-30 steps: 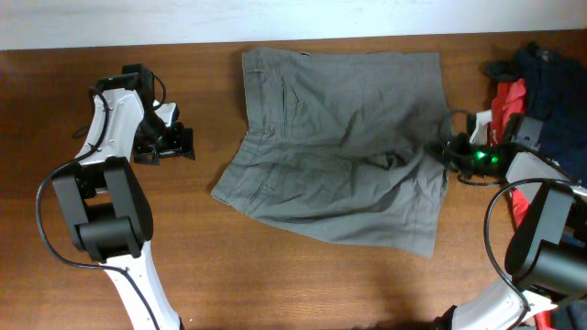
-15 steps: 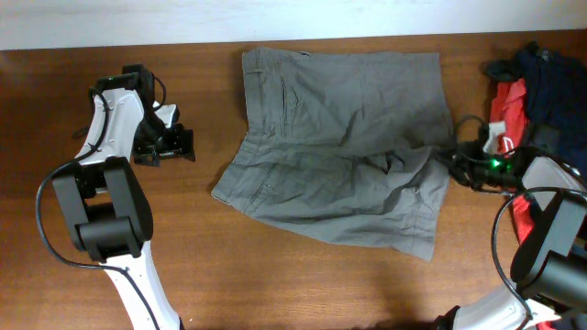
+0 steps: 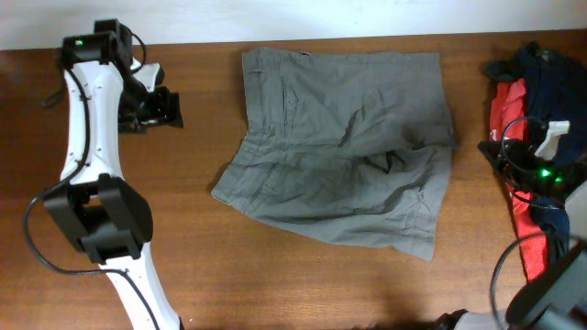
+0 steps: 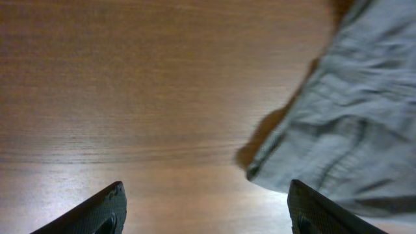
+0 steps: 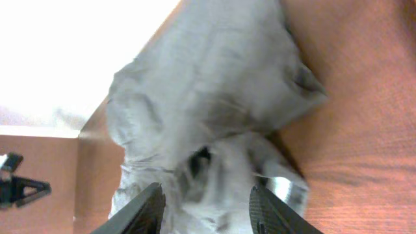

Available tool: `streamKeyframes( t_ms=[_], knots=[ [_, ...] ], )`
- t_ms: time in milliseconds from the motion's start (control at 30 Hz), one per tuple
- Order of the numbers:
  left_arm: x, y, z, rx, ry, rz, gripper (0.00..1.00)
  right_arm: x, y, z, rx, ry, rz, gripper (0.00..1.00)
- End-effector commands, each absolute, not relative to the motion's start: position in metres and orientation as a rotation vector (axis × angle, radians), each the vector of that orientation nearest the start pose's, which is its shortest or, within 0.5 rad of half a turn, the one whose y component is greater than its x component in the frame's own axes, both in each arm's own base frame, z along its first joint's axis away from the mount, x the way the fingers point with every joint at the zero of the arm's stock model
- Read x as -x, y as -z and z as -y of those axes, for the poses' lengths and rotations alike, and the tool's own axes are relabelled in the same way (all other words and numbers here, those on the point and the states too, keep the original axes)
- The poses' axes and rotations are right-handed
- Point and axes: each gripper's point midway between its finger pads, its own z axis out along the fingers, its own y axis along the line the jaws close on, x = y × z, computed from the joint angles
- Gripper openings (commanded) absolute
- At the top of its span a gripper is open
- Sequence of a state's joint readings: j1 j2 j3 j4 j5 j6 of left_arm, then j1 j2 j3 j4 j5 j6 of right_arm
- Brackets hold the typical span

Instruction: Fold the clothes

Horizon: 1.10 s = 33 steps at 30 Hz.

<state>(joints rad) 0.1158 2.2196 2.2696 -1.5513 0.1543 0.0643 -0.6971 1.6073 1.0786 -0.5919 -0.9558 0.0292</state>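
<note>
Overhead, the brown wooden table [image 3: 321, 293] is seen with the grey-olive cotton shorts [image 3: 348, 147] spread at its middle. The waistband is turned towards the robot's left and the hems towards its right, so the long axis is laid across between the arms. The left gripper [image 3: 174, 107] is held wide apart, well off the waistband. The right gripper [image 5: 207, 205], fingers parted on nothing in its wrist view, is judged the nearer, just beyond the hem edge.

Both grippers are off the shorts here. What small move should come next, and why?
Probably ease the open left gripper toward the near corner of the shorts and grasp it: they lie rumpled, that corner sits ahead of its fingers, and the right gripper is clear.
</note>
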Motion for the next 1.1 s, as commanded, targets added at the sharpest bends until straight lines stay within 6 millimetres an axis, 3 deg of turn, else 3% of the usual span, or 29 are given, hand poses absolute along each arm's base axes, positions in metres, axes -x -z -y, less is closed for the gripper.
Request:
streamKeyframes(
  t_ms=[0, 133, 300, 533, 633, 800, 900, 1000, 1067],
  knots=[
    [-0.431, -0.209, -0.014, 0.026, 0.305, -2.920, 0.80, -0.352, -0.198, 0.099, -0.371, -0.901, -2.123, 0.49],
    [-0.414, -0.216, -0.002, 0.010, 0.357, -2.955, 0.84, -0.345, -0.234, 0.088, -0.275, -0.822, -2.070, 0.51],
    [-0.398, -0.177, 0.024, -0.009, 0.428, -3.083, 0.84, -0.338, -0.259, 0.070, -0.197, -0.791, -2.035, 0.57],
    [-0.370, -0.087, 0.038, 0.159, 0.505, -3.247, 0.86, -0.340, -0.262, 0.054, -0.162, -0.820, -2.044, 0.59],
    [-0.354, -0.060, 0.057, 0.129, 0.692, -3.258, 0.85, -0.341, -0.260, 0.051, -0.157, -0.812, -2.054, 0.59],
    [-0.324, -0.019, 0.056, 0.137, 0.659, -3.334, 0.86, -0.342, -0.257, 0.050, -0.158, -0.795, -2.068, 0.59],
    [-0.325, -0.006, 0.054, 0.125, 0.641, -3.312, 0.85, -0.342, -0.257, 0.051, -0.160, -0.791, -2.070, 0.59],
    [-0.333, 0.000, 0.054, 0.106, 0.628, -3.270, 0.75, -0.342, -0.257, 0.051, -0.161, -0.791, -2.070, 0.59],
    [-0.341, 0.001, 0.054, 0.102, 0.622, -3.238, 0.53, -0.342, -0.257, 0.051, -0.163, -0.793, -2.072, 0.58]
  ],
)
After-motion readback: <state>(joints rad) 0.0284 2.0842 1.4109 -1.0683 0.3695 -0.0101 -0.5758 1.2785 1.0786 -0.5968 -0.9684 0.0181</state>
